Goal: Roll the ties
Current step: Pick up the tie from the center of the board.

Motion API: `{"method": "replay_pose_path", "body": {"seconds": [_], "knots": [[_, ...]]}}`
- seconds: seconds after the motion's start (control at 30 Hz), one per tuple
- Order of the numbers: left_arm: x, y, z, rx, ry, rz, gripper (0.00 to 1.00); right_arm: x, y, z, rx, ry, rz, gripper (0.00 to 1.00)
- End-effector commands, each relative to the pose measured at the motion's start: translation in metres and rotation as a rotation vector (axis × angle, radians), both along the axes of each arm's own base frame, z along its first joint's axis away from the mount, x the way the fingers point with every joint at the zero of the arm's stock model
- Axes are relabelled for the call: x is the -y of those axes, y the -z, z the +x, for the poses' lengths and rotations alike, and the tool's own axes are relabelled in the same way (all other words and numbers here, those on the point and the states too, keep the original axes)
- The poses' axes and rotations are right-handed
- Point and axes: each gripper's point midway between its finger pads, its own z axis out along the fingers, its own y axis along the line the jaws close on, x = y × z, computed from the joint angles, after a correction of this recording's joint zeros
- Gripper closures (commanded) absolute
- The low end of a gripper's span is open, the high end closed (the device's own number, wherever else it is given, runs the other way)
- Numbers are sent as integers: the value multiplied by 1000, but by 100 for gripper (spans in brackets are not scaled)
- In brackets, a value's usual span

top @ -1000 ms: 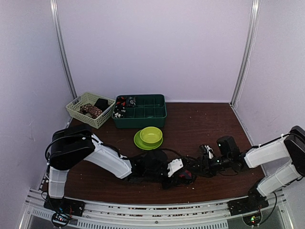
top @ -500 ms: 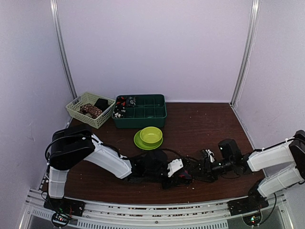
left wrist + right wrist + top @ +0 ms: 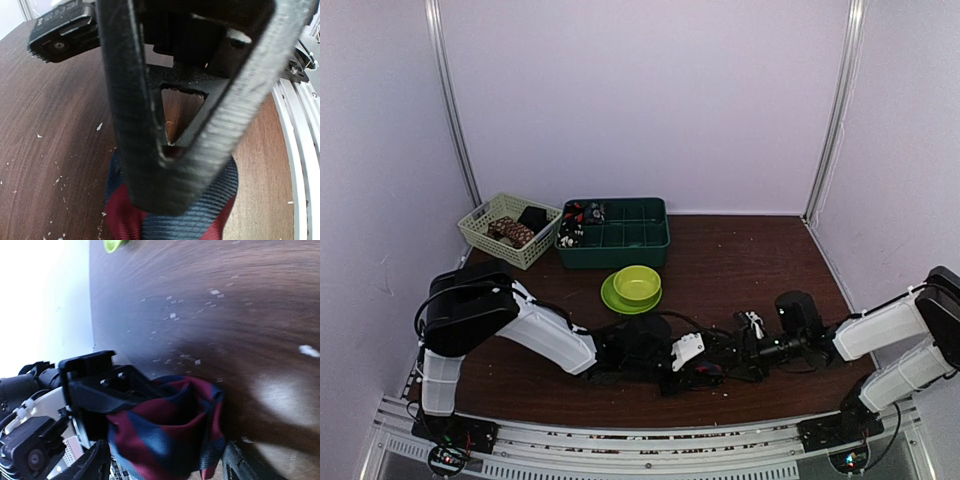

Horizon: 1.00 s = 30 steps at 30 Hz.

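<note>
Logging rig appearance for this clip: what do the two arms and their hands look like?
Both arms have white link shells with black joints: left arm, right arm. A thin black cable loops by the left shoulder. The left hand carries a white block; its fingers are black with fine ribbing. The right hand is black with white fittings.

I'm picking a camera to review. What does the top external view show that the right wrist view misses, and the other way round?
Top external only: the pale lattice basket and the dark green divided tray. Right wrist only: the striped tie up close, its red and navy bands clear. Both: that tie and the left gripper clamping it.
</note>
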Motion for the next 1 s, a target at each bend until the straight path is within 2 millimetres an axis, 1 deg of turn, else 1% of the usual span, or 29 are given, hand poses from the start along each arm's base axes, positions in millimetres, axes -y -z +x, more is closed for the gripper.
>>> {"method": "replay_pose_path", "body": {"seconds": [0.0, 0.1, 0.33, 0.4, 0.43, 0.53, 0.57, 0.6, 0.67, 0.7, 0.8, 0.83, 0.93, 0.97], "knots": [[-30, 48, -18, -54, 25, 181, 86, -12, -25, 2, 65, -30, 67, 27], [-29, 47, -17, -53, 24, 175, 86, -11, -18, 3, 66, -37, 33, 31], [-30, 49, -18, -54, 24, 179, 86, -4, 19, -4, 11, -62, -73, 56], [-31, 49, -18, -53, 23, 179, 85, -1, 26, -5, 5, -57, -93, 66], [-31, 48, -18, -51, 21, 176, 85, 0, 28, -5, 5, -56, -101, 72], [-32, 45, -16, -46, 8, 163, 82, 3, 34, -6, 9, -58, -125, 100], [-32, 42, -15, -41, 3, 156, 78, 4, 35, -6, 11, -61, -130, 100], [-32, 38, -14, -35, 0, 143, 73, 4, 35, -7, 14, -63, -133, 100], [-33, 25, -11, -12, -20, 110, 55, 4, 31, -6, 34, -65, -126, 100], [-34, 18, -8, 3, -34, 90, 48, 4, 29, -5, 46, -64, -123, 100], [-37, -6, -1, 52, -68, 47, 33, 3, 18, -1, 91, -59, -108, 100], [-38, -12, 1, 65, -78, 39, 24, 3, 14, 0, 104, -58, -104, 100], [-43, -34, 8, 108, -120, 7, 6, 1, 2, 4, 152, -61, -93, 100], [-46, -41, 11, 121, -137, -4, 3, 1, -1, 6, 166, -61, -93, 100]]}}
